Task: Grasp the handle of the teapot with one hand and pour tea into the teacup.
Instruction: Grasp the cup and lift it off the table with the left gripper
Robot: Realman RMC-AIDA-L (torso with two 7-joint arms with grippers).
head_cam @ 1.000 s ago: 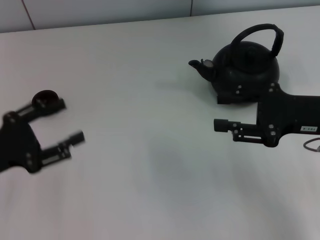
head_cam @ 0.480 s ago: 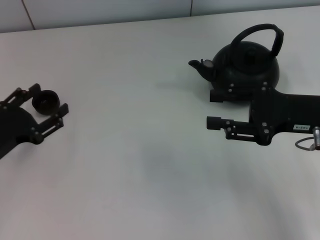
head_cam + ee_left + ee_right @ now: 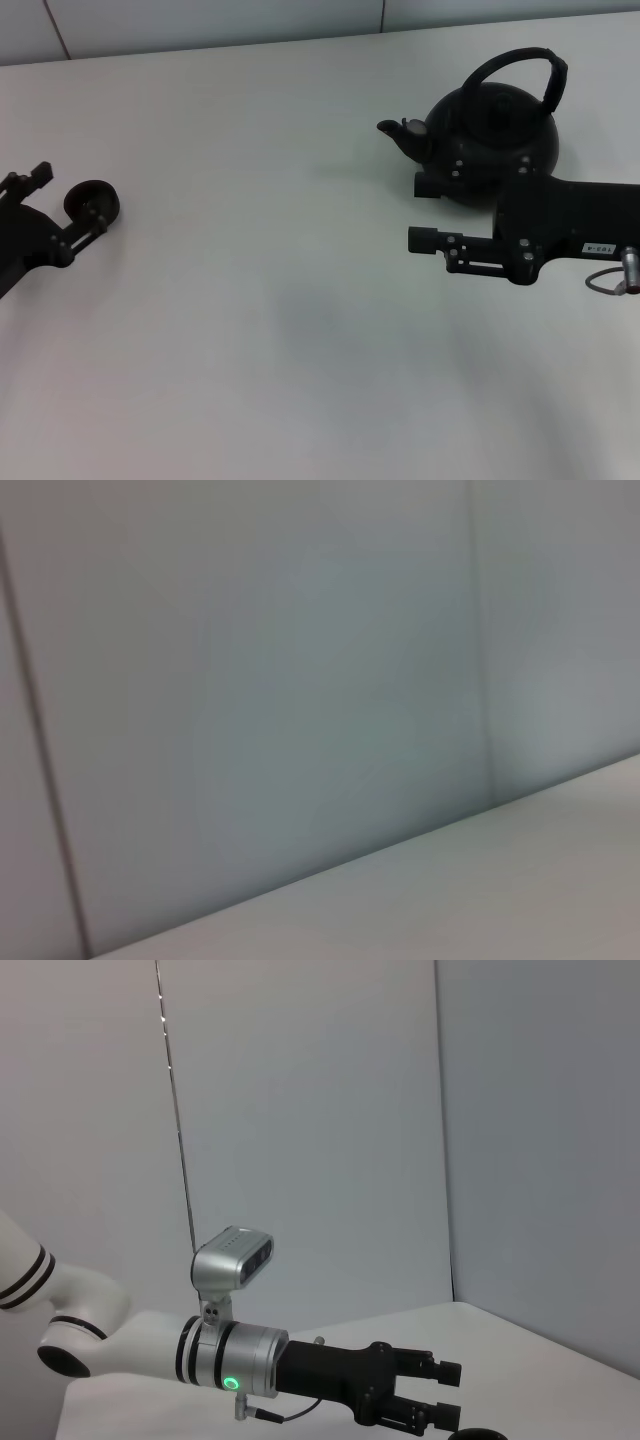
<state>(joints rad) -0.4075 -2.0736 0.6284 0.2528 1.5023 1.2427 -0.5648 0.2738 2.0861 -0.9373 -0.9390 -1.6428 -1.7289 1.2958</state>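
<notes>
On table point(image 3: 300, 330), teacup point(image 3: 88, 199) by L gripper point(image 3: 68, 200) fingers, teapot point(image 3: 490, 130) by R gripper point(image 3: 418, 212).

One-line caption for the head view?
Left gripper open beside the teacup; right gripper open beside the teapot.

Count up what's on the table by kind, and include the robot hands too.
Teapots: 1, the teapot at the far right
Teacups: 1, the teacup at the left edge
Robot hands: 2, the left hand beside the teacup, the right hand open just in front of the teapot
Total: 4
</notes>
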